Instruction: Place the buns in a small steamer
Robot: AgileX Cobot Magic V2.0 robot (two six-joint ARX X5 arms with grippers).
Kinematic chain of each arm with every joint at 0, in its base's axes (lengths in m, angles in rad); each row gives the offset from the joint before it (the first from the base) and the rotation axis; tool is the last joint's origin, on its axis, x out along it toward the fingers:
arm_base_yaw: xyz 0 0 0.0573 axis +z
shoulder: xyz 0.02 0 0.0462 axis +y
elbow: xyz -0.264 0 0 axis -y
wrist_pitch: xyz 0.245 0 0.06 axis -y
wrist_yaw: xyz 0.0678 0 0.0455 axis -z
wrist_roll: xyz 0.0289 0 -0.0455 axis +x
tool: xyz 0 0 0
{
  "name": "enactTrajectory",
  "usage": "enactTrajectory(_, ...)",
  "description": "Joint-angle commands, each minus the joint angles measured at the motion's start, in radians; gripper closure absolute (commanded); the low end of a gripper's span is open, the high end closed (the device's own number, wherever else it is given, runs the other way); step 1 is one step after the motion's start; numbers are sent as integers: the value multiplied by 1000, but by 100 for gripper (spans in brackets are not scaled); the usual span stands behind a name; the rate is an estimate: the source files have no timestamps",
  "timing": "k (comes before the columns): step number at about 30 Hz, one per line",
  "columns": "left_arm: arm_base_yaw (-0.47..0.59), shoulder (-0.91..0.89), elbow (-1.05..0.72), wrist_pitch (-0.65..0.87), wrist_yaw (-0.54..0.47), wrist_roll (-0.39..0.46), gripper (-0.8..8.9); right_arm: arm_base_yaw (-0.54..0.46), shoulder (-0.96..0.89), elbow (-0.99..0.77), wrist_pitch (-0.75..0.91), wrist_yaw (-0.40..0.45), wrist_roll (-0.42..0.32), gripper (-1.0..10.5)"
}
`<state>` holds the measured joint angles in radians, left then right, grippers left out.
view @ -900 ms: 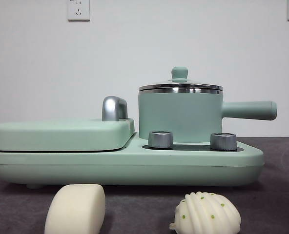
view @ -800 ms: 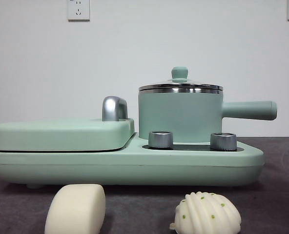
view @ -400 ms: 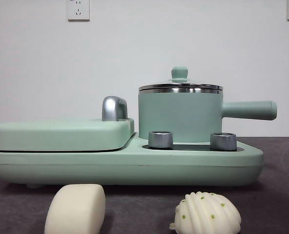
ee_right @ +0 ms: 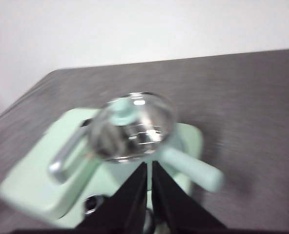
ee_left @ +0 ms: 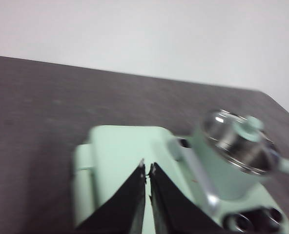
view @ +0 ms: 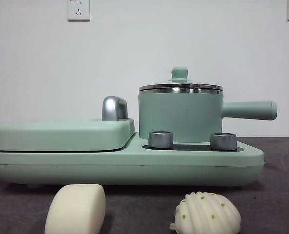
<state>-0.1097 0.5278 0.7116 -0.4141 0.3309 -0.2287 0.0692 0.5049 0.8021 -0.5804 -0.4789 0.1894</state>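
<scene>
A small green pot (view: 179, 115) sits on the right side of a green cooker (view: 125, 161). This pot is the small steamer. It has a shiny steel rim and a long handle (view: 249, 110) sticking out to the side. Its glass lid (view: 180, 85) is on, with a green knob (view: 179, 73) on top. From the front I cannot see inside it. Looking down through the glass from the right arm's camera, the picture is too blurry to tell what is in it.

On the left side of the cooker lies a flat green cover (view: 61, 134) with a shiny handle (view: 114, 108). It is shut. Two silver dials (view: 160, 139) sit in front of the pot.

The two buns are on the dark surface (view: 276, 204) in front of the cooker, well apart. The smooth bun (view: 76, 208) is on the left. The ridged bun (view: 206, 213) with little green dots is on the right.

The left gripper (ee_left: 147, 168) hangs above the flat cover. Its fingers are almost closed, with only a thin gap, and they hold nothing. The right gripper (ee_right: 149, 165) hangs above the pot, near its handle. Its fingers are almost closed too, and empty.
</scene>
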Motion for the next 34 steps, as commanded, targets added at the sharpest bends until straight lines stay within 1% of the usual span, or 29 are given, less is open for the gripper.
enactTrajectory(1,-3,107,100,-28,117,73,797,0,68,87,-25,-101,-113,934)
enactTrajectory(4,-4,205,185,-60,244,102,797,0,121,147,-27,-173,-143,934)
enactTrajectory(6,-4,256,230,-71,320,106,797,0,145,175,-27,-199,-145,934)
enactTrajectory(8,-5,292,259,-65,375,106,794,0,159,192,-26,-202,-145,934)
enactTrajectory(16,-5,336,277,-58,380,106,769,0,163,194,-27,-202,-144,919)
enactTrajectory(17,-5,338,277,-57,380,107,740,0,163,194,-27,-202,-144,870)
enactTrajectory(18,-5,341,277,-57,380,109,681,0,163,194,-27,-202,-144,789)
enactTrajectory(19,-5,341,277,-57,380,109,598,0,163,194,-27,-202,-144,663)
enactTrajectory(21,-5,343,277,-57,380,109,415,0,163,194,-27,-201,-141,453)
enactTrajectory(22,-5,343,277,-56,380,109,335,0,163,194,-27,-201,-140,373)
enactTrajectory(23,-5,343,277,-56,380,109,285,0,163,194,-27,-201,-140,341)
enactTrajectory(25,-5,343,277,-57,380,108,252,0,162,194,-27,-202,-140,331)
enactTrajectory(30,-5,343,277,-57,380,78,259,0,159,194,-27,-203,-129,331)
enactTrajectory(34,-12,358,285,-58,380,50,260,0,160,194,-27,-203,-87,331)
